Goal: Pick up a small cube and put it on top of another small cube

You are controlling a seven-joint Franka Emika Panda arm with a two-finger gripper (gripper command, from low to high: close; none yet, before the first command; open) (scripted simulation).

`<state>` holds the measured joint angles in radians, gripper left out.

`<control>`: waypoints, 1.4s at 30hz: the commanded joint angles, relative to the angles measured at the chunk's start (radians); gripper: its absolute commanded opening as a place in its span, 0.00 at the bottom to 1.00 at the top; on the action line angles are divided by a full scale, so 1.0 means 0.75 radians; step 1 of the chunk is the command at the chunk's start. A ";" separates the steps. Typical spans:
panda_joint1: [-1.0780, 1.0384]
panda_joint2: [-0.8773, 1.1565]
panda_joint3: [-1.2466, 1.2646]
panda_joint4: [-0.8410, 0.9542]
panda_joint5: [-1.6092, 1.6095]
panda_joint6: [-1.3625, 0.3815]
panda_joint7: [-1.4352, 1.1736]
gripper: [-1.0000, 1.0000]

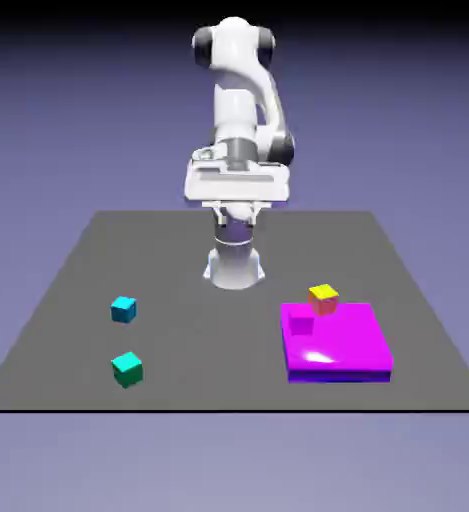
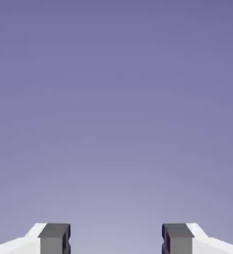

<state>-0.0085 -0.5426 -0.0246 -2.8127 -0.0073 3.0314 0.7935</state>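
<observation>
The gripper [image 2: 116, 240] is standing spread with nothing between its fingers [image 2: 54, 238], facing only the plain backdrop. The small blue-sided cube [image 1: 124, 309] is sitting on the grey table [image 1: 178, 300] at the exterior view's left, with the green-sided cube [image 1: 127, 368] lying nearer the front edge, apart from it

No text, label, brand, number or sign can be read anywhere in either view. The cubes, the flat block and the arm carry plain colour only (every surface is bare of markings).
</observation>
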 commanded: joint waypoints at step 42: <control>-0.837 1.036 -0.310 -0.014 0.168 0.069 1.173 0.00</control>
<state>-0.6366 0.2340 -0.2569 -2.8233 0.1179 3.0842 1.6735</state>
